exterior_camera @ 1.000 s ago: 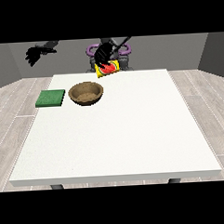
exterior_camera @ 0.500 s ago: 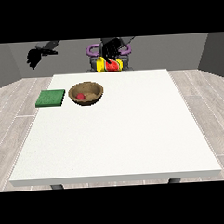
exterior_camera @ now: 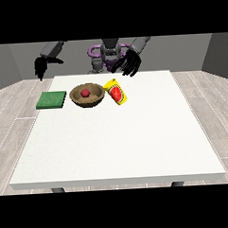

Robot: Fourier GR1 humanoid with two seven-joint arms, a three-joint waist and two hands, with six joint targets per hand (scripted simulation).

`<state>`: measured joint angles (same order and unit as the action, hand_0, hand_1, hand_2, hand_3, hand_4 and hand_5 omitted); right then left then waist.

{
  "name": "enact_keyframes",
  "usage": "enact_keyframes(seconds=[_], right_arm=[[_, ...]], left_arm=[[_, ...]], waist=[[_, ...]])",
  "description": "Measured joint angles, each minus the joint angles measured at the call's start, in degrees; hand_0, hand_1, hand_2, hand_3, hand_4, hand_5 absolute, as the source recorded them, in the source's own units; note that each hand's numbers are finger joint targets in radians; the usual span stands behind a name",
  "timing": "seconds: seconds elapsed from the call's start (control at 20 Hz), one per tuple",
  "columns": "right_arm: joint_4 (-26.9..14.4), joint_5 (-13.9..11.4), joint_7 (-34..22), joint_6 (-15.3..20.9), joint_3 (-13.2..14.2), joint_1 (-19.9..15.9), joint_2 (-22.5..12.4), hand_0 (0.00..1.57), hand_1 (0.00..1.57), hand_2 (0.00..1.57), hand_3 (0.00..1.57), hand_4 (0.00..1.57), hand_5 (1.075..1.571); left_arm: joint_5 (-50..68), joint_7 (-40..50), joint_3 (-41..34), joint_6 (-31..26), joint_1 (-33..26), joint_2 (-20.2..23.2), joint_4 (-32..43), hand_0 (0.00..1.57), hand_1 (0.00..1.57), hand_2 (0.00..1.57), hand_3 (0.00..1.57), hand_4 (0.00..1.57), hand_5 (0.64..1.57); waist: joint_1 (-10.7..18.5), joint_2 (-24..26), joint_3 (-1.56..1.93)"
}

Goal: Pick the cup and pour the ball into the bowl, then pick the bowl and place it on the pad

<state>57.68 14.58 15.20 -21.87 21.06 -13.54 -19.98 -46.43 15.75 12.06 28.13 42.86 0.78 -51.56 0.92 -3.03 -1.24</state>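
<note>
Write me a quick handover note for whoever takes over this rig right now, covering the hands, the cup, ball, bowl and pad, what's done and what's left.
Hands: the hand at the view's right is raised above the table's far edge, fingers spread and holding nothing. The hand at the view's left hangs off the far left corner, also holding nothing.
Things: the red ball sits in the brown bowl. The yellow cup lies on its side just right of the bowl. The green pad is left of the bowl, bare.
Done: pouring.
Left: pick up the bowl and place it on the pad.
</note>
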Motion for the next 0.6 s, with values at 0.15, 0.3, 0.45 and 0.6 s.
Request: enact_keyframes(seconds=[0.15, 0.3, 0.45, 0.6], right_arm=[[1.15, -0.64, -0.29, 2.67, -0.72, -2.20, 1.75, 0.00, 0.00, 0.00, 0.00, 0.25, 1.571], [2.02, -1.81, -0.92, 6.97, -1.58, -3.34, 4.62, 0.00, 0.00, 0.00, 0.00, 0.24, 1.571], [2.01, -3.07, -0.65, 11.88, -2.25, -4.29, 8.11, 0.00, 0.00, 0.00, 0.00, 0.32, 1.570], [1.20, -3.72, 0.23, 14.79, -2.66, -5.16, 10.26, 0.00, 0.00, 0.00, 0.00, 0.33, 1.570]], left_arm=[[12.91, -6.36, -1.95, 0.39, -4.12, -0.40, -5.52, 0.00, 0.00, 0.00, 0.00, 0.00, 1.563], [24.02, -13.55, -2.84, -2.96, -8.04, -0.60, -10.24, 0.00, 0.00, 0.00, 0.00, 0.00, 1.566], [31.31, -20.33, -2.69, -7.07, -12.01, -0.68, -13.26, 0.00, 0.00, 0.00, 0.00, 0.00, 1.564], [35.67, -25.97, -4.12, -11.44, -15.14, 0.05, -14.50, 0.00, 0.00, 0.00, 0.00, 0.00, 1.563]], waist=[[0.43, -2.66, 0.13], [2.41, -3.79, 0.45], [4.90, -4.99, 0.78], [6.11, -5.66, 1.01]])
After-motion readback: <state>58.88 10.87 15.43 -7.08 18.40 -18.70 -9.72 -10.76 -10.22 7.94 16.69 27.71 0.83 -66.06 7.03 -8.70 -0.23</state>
